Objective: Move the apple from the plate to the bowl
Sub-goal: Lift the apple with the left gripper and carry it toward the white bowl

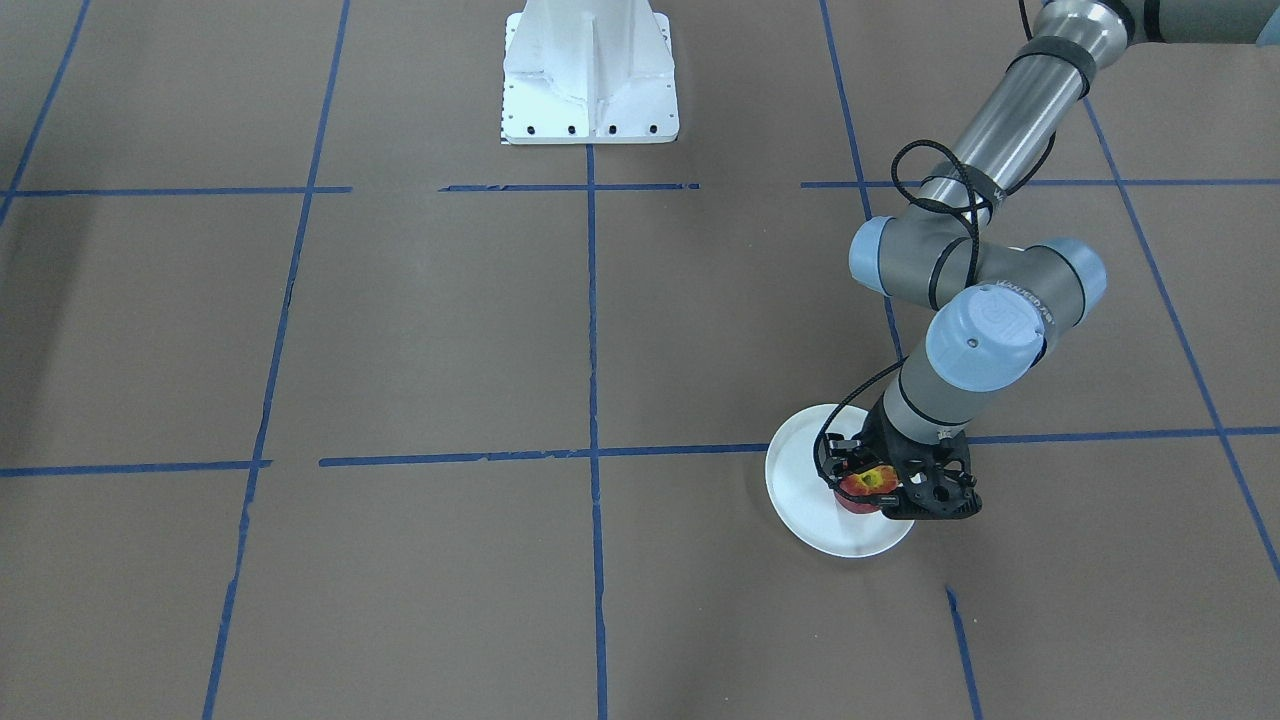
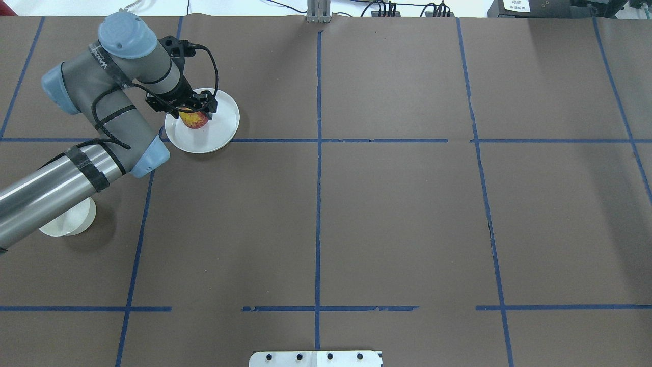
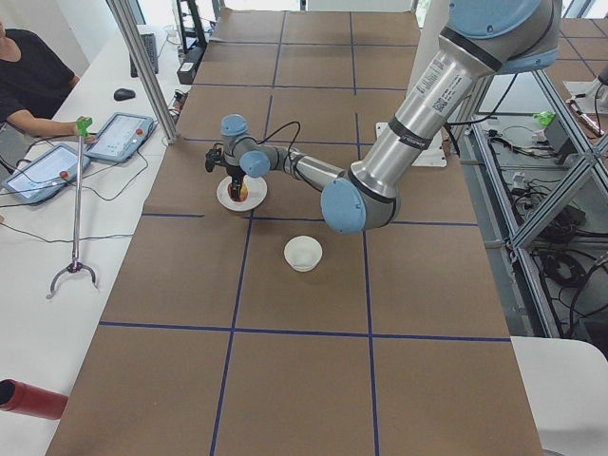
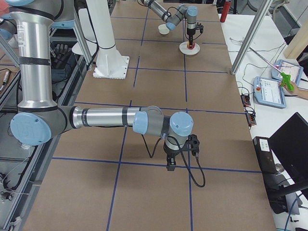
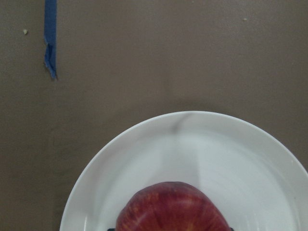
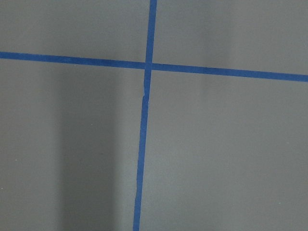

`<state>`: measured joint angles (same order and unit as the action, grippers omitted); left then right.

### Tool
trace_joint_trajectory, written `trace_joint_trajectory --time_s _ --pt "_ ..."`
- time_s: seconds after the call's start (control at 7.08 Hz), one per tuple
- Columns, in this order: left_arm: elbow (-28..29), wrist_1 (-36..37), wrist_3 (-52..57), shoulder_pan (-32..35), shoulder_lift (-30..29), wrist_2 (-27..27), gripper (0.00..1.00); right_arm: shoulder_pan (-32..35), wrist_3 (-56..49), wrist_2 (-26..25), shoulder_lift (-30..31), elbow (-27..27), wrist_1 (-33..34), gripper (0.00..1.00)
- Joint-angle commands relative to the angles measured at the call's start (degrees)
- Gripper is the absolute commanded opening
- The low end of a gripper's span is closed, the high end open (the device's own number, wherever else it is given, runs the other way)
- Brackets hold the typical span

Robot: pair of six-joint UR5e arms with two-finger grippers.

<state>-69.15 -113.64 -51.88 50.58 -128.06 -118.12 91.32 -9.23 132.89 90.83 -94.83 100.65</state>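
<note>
The red apple (image 1: 868, 482) with a yellow patch sits on the white plate (image 1: 810, 490), toward the side nearer the robot. My left gripper (image 1: 870, 492) points down over the plate with its fingers closed against the apple's sides. In the overhead view the apple (image 2: 195, 120) shows under the gripper (image 2: 195, 114) on the plate (image 2: 219, 127). The left wrist view shows the apple (image 5: 173, 209) low on the plate (image 5: 192, 154). The off-white bowl (image 2: 69, 219) stands partly hidden under my left forearm. My right gripper (image 4: 171, 166) hangs over bare table; I cannot tell if it is open.
The bowl (image 3: 303, 254) stands about one grid square from the plate (image 3: 223, 198), toward the robot. Brown table paper with blue tape lines (image 6: 147, 65) covers the table. The white robot base (image 1: 590, 75) is at the table's middle edge. An operator sits at the side desk.
</note>
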Motion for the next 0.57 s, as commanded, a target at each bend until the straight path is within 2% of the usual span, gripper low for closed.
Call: trace_joint_trajectory --time_s 0.0,0.14,0.28,0.42 --pt "-6.75 6.62 3.16 4.07 0.79 -1.84 0.0 0.0 0.0 0.0 -0.04 0.0 0.07 1.0" --pt "-12.01 13.98 9.02 6.44 1.14 -2.2 0.0 0.0 0.0 0.0 -0.04 0.0 0.08 1.0" --pt "-20.06 18.75 10.38 7.34 4.8 -2.29 0.0 0.0 0.0 0.0 -0.04 0.0 -0.01 1.0" --pt "-29.89 19.15 10.4 7.78 11.97 -2.55 0.0 0.0 0.0 0.0 -0.04 0.0 -0.01 1.0"
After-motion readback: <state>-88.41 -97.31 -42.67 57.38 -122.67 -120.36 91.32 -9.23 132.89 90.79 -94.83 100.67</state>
